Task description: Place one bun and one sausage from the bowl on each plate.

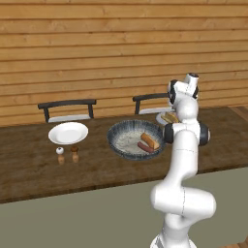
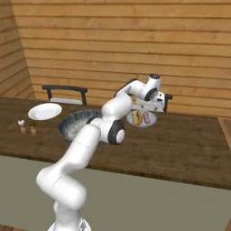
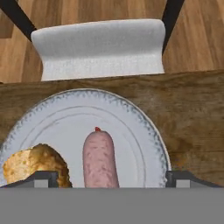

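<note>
The claw (image 3: pixel 112 177) hangs over the right-hand plate (image 3: pixel 144 127) near the far edge of the worktop (image 3: pixel 192 109), its tips spread wide on either side of a sausage (image 3: pixel 99 159) and gripping nothing. The sausage lies flat on the plate with a bun (image 3: pixel 37 164) just beside it, so this plate looks served. A chair (image 3: pixel 100 46) stands beyond the far edge.

The step in hand is letting go cleanly: the claw should lift straight up off the plate with the tips kept apart, so neither brushes the sausage nor rolls it toward the rim.

The bowl (image 1: pixel 125 140) sits near the middle of the worktop, with one bun (image 1: pixel 150 140) and one sausage (image 1: pixel 145 147) side by side against its right wall. The other plate (image 1: pixel 68 132) lies toward the left end, bare, with two small shakers (image 1: pixel 67 155) in front of it.

For the next pick, the claw had best come down over the bowl aligned across the bun, clear of the sausage touching it.
</note>
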